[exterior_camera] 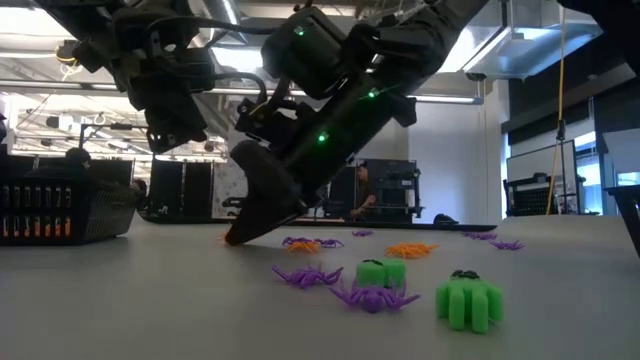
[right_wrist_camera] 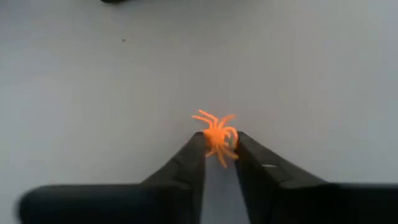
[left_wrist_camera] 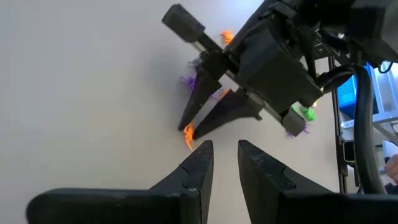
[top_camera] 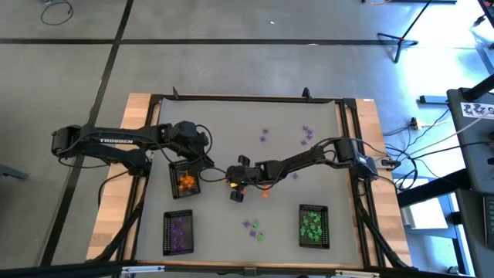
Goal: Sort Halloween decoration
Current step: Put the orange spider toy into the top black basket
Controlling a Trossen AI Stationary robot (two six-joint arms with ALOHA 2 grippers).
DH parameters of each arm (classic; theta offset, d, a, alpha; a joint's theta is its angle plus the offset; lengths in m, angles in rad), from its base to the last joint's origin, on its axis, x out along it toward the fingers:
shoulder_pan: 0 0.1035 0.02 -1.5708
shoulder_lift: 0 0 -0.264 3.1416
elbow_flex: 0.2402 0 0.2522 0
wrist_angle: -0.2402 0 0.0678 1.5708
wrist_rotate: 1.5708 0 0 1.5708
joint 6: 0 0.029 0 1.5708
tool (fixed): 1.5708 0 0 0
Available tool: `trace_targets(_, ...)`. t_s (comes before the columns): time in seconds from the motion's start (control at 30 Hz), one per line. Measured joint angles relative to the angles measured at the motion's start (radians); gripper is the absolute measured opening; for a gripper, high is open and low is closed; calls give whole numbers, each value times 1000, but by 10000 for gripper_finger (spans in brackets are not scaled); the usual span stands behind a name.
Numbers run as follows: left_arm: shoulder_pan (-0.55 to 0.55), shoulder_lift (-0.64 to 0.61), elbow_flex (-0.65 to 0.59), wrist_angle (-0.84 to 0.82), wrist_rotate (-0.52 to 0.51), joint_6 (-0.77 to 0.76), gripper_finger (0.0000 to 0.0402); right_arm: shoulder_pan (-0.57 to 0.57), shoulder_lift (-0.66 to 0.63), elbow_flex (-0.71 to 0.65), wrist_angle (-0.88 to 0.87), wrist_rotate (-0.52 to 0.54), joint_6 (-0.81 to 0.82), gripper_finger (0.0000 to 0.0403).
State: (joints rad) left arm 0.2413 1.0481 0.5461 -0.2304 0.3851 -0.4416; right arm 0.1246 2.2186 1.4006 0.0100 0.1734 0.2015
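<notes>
Right end effector (right_wrist_camera: 219,149) is tipped down at mid-bench (top_camera: 231,123), fingers closing around an orange spider (right_wrist_camera: 216,135), still on the surface. Left end effector (left_wrist_camera: 225,158) hovers near the orange tray (top_camera: 184,180), fingers narrowly parted, empty. Purple and green trinkets (exterior_camera: 378,283) lie scattered.

Even, bright overhead light on the table (top_camera: 231,131) in high view; strong window glare at 3 o'clock washes floor blue-white. Low view backlit: ceiling strip lights at 10 o'clock, arms near-silhouette, foreground soft. Wrist views bright, flat, w/ soft shadows; own fingers (right_wrist_camera: 186,168) blurred, esp. at 6 o'clock. Slight edge distortion in high view.
</notes>
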Motion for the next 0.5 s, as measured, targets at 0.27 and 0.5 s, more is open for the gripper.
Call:
trace_targets(0.27, 0, 0, 0, -6, 1, -1, 70, -1, -7, -2, -15, -24, -18, 15)
trace_targets(0.5, -32, 1, 0, -4, -4, -4, 70, -1, -37, -6, -54, -24, -18, 5)
